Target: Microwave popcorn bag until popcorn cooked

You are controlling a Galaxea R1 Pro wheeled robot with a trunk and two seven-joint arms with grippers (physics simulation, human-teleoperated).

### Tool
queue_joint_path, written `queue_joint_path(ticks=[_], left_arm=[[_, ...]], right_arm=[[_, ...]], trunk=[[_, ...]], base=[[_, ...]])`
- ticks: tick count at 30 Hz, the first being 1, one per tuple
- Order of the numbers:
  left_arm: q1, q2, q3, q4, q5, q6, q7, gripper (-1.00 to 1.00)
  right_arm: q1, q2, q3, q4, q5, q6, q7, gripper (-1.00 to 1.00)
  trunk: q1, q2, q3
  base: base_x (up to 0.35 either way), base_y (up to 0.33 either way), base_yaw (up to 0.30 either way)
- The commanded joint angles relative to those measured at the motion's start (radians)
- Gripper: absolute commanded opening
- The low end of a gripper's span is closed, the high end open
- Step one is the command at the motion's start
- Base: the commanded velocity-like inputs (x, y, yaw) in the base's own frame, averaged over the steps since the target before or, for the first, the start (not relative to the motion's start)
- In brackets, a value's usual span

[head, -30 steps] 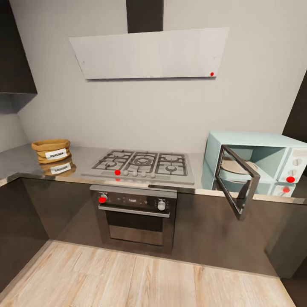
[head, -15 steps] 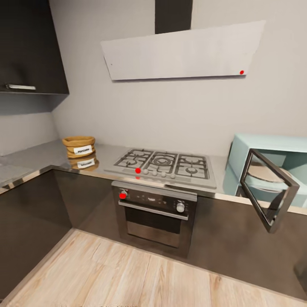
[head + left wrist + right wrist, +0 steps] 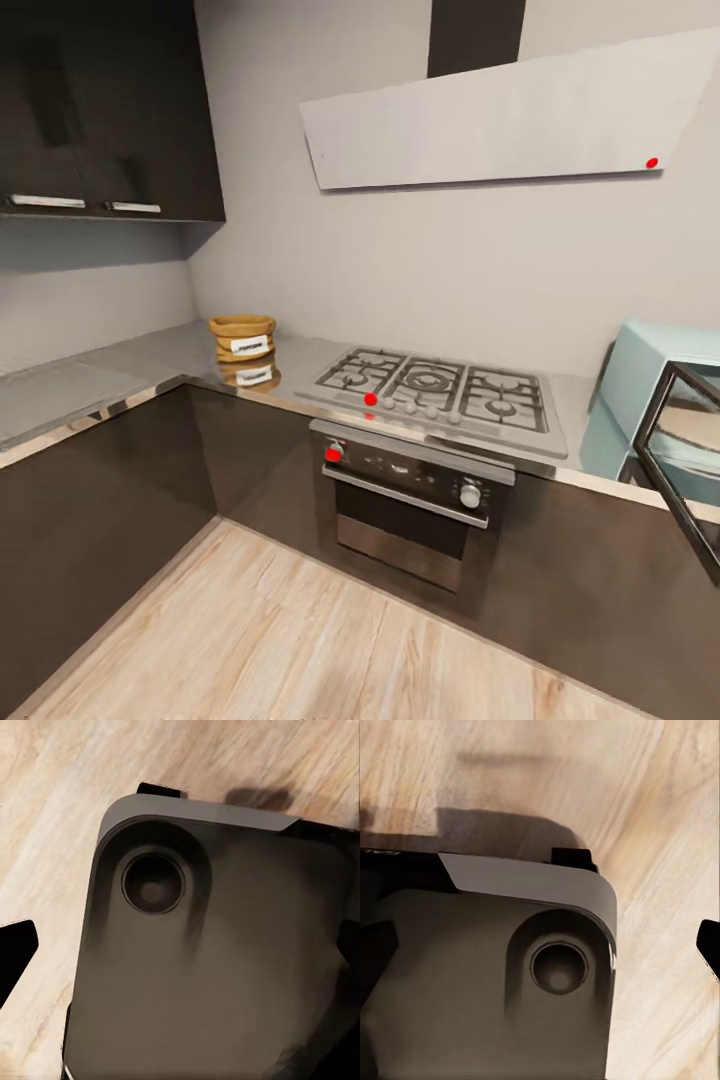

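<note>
Head view swung leftward since a second ago: hob (image 3: 432, 393) and popcorn bag (image 3: 242, 338) now sit further right in frame, microwave (image 3: 655, 385) sliding off the right edge; nothing on the counter (image 3: 110, 370) itself displaced. Microwave door (image 3: 685, 455) already hanging open. Bag not yet picked up, standing upright near the counter's inner corner, left of the hob, label facing the room; squat, no clear long axis. Fetching, loading and heating all left. Wrist views look down on robot base and wood floor (image 3: 300, 640); pincer state impossible to tell.

Head view faces countertop (image 3: 150, 365) corner from afar; both wrist views close above wood floor (image 3: 60, 802)
</note>
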State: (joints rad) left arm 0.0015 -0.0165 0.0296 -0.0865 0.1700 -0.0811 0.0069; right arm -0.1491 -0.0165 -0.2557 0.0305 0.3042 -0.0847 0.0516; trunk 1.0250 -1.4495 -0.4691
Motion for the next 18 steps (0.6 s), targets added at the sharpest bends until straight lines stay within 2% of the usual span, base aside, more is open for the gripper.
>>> queue_joint_path(ticks=[1,18], left_arm=[[0.000,0.000,0.003,-0.001,0.005,-0.002,0.001,1.00],[0.000,-0.001,0.003,-0.001,0.005,-0.002,0.001,1.00]], right_arm=[[-0.001,-0.003,-0.008,0.003,0.007,-0.006,0.002,1.00],[-0.001,-0.007,-0.008,0.003,0.007,-0.006,0.002,1.00]], trunk=[[0.000,0.000,-0.001],[0.000,0.000,-0.001]], base=[[0.000,0.000,0.299],[0.000,0.000,0.299]])
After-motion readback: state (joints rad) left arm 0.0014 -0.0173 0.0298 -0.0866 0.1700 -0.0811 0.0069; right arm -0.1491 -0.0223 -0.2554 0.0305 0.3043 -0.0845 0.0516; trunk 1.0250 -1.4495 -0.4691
